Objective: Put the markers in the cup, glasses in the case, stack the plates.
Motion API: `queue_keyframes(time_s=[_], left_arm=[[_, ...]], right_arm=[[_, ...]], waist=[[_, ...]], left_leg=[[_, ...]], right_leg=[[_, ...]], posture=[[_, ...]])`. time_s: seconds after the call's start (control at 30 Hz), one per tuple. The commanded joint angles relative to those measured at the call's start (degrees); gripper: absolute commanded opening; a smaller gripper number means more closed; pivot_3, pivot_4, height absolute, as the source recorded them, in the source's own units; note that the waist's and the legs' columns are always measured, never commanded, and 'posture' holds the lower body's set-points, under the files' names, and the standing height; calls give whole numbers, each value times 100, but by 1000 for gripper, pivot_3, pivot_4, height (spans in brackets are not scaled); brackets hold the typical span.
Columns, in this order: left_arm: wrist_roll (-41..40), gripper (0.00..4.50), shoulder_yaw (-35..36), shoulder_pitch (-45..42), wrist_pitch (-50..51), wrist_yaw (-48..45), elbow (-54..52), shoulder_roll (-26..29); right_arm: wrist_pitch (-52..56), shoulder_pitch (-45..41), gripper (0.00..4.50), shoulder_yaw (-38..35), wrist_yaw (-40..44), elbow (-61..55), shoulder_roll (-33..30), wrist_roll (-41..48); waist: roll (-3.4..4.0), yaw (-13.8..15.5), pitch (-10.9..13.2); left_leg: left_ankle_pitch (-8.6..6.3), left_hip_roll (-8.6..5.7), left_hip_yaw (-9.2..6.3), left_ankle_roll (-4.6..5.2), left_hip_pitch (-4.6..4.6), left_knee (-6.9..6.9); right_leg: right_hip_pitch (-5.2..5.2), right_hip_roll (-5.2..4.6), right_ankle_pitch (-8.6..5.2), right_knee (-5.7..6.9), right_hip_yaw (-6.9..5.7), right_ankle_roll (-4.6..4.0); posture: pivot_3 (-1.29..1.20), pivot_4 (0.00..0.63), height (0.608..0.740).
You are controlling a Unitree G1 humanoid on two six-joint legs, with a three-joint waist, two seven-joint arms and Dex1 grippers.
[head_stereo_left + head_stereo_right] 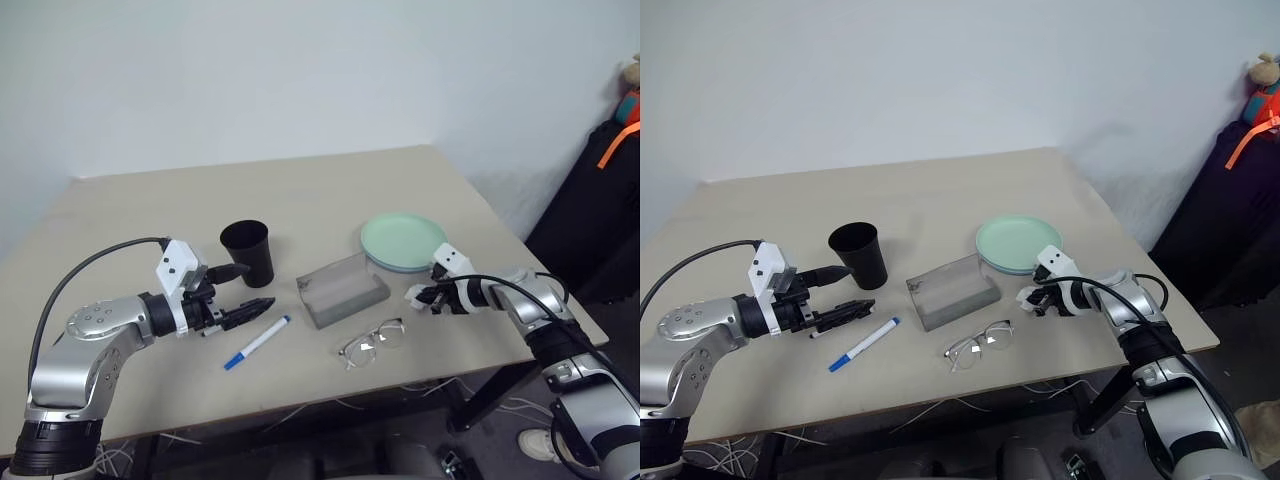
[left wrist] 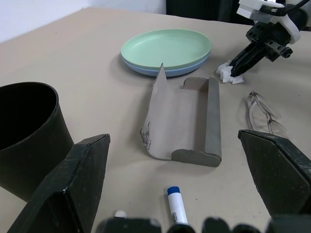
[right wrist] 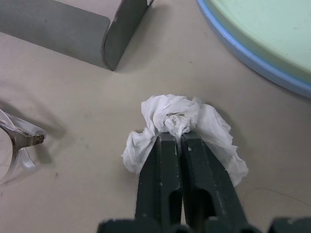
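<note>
Beige table (image 1: 150, 190) — right gripper (image 3: 174, 130) angled down, pinching tissue (image 3: 182, 124).

Both arms have silver-grey metallic segments with rounded joint housings and black bands between them. Each wrist carries a white boxy camera block above a black gripper body. The left gripper (image 1: 240, 290) and the right gripper (image 1: 420, 298) have two black fingers each. A black cable arcs along each forearm.

It looked like a plain lab or test room: a bare beige worktop (image 1: 150, 200) stood against a blank white wall (image 1: 300, 70), loose cables (image 1: 330, 405) hung beneath it, and dark bags (image 1: 600, 210) were piled beside it.
</note>
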Motion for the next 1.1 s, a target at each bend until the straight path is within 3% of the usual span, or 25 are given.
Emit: queue_keyframes(time_s=[0.03,0.23,0.53,0.87,0.97,1.1], left_arm=[[-56,4500,29,-121,-68,9,-141,7],[-40,4500,33,-157,-103,-25,-78,20],[-11,4500,-42,-282,-134,-56,-4,-13],[-26,4500,-13,-210,-126,22,-104,-45],[-45,4500,6,-170,-118,49,-145,-45],[-50,4500,-12,-133,-130,79,-172,-61]], right_arm=[[-111,-198,36,-89,84,-36,2,-30],[186,-685,36,-563,538,-419,-8,548],[-855,-1997,36,-878,-999,1806,874,14],[-2283,-2811,36,-1000,-2376,4146,1398,-574],[-2457,-2901,688,-1048,-2553,4386,1432,-666],[-2523,-2932,2023,-1087,-2479,4441,1393,-721]], waist=[[0,0,0],[4,-8,2],[-4,-15,-2],[-2,-26,-1],[-1,-24,-1],[-1,-28,-1]], left_leg=[[0,0,0,0,1,0],[0,0,1,0,0,1],[-1,4,-3,-2,39,-11],[-1,-5,-1,-2,0,-12],[0,-4,-5,-2,1,-12],[0,-4,-5,-1,9,-10]], right_leg=[[0,0,0,0,0,0],[-1,0,0,2,1,0],[23,2,0,2,-6,-1],[1,-4,5,-6,6,5],[3,-3,3,-3,4,3],[10,-2,2,-3,5,1]], posture=[[0,0,732],[0,0,732],[0,0,732],[0,0,732],[0,0,732],[0,0,732]])
